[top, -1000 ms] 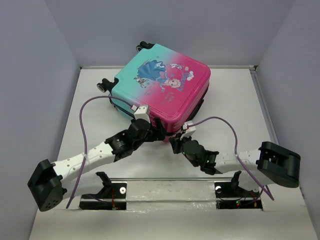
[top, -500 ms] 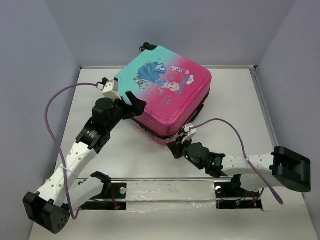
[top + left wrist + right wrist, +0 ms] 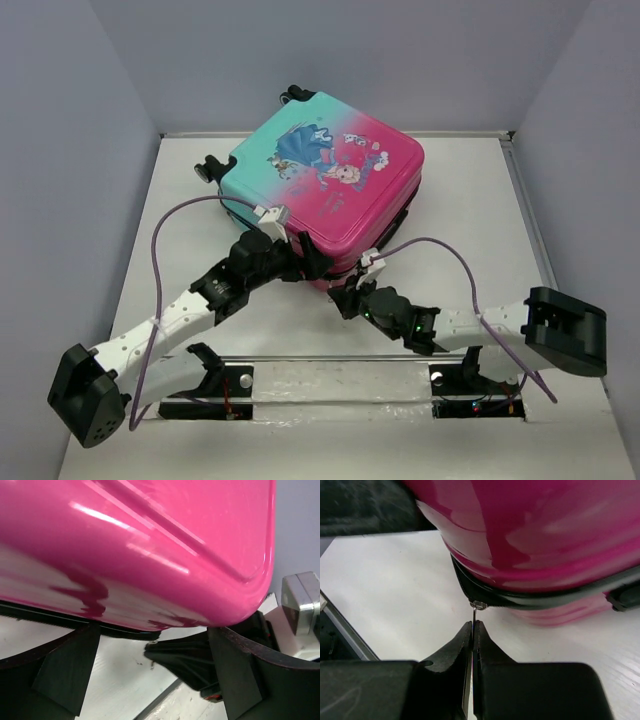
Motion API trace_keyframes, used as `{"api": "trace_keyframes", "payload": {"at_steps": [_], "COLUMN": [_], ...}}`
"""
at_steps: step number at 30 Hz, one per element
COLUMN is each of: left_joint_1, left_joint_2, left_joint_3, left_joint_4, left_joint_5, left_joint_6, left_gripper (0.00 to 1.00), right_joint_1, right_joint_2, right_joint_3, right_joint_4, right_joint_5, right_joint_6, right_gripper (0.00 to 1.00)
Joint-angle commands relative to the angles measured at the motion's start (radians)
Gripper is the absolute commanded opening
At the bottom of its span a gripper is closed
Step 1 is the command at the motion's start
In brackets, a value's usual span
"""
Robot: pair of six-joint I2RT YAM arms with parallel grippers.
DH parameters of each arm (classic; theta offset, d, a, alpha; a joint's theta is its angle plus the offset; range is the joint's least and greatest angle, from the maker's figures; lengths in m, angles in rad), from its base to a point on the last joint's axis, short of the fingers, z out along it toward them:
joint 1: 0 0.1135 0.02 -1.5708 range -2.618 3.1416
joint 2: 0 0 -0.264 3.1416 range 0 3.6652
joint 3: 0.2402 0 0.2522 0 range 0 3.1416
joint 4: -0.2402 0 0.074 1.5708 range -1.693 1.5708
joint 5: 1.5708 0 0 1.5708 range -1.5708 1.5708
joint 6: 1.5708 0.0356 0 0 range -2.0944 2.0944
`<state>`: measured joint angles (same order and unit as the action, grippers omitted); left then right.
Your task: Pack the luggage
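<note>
The luggage (image 3: 330, 185) lies closed and flat on the table, its pink end nearest me, and it fills the left wrist view (image 3: 150, 540). My right gripper (image 3: 348, 297) is at its near corner, shut (image 3: 473, 625) on the thin metal zipper pull (image 3: 476, 612) that hangs from the black zipper band (image 3: 530, 600). My left gripper (image 3: 305, 262) is open at the same near edge, just left of the right one. Its two fingers (image 3: 70, 665) stand wide apart below the pink shell and hold nothing. The lining is hidden.
The white table (image 3: 200, 300) is walled by grey panels at the left, right and back. The black wheels (image 3: 208, 170) point to the far left. The right gripper's black fingers (image 3: 190, 665) lie between my left fingers. Purple cables loop over both arms.
My left gripper swung out to the luggage's left side, then came back to the near pink edge. The luggage stayed in about the same place. My right gripper stayed at the near corner.
</note>
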<state>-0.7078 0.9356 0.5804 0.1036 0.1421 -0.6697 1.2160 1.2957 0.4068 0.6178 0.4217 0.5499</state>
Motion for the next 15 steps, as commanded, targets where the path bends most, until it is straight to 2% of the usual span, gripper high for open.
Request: {"api": "trace_keyframes", "payload": {"at_steps": [1, 4, 8, 13, 15], "left_joint_1": [-0.016, -0.022, -0.022, -0.015, 0.046], "left_joint_2": [0.087, 0.118, 0.137, 0.141, 0.143], "left_joint_3": [0.113, 0.177, 0.228, 0.327, 0.405], "left_joint_4": [0.186, 0.171, 0.133, 0.009, -0.045], "left_joint_5": [-0.044, -0.038, -0.03, -0.111, -0.096], "left_joint_6": [0.002, 0.013, 0.028, 0.062, 0.085], "left_gripper": [0.99, 0.99, 0.99, 0.99, 0.99], "right_joint_1": [0.106, 0.143, 0.152, 0.152, 0.152], "right_joint_2": [0.111, 0.188, 0.272, 0.338, 0.317], "right_joint_3": [0.124, 0.206, 0.222, 0.158, 0.083], "right_joint_4": [0.086, 0.137, 0.278, 0.456, 0.464], "right_joint_5": [-0.135, -0.019, 0.118, 0.143, 0.14], "right_joint_6": [-0.04, -0.09, -0.084, -0.004, 0.022], "right_gripper": [0.07, 0.07, 0.07, 0.07, 0.07]}}
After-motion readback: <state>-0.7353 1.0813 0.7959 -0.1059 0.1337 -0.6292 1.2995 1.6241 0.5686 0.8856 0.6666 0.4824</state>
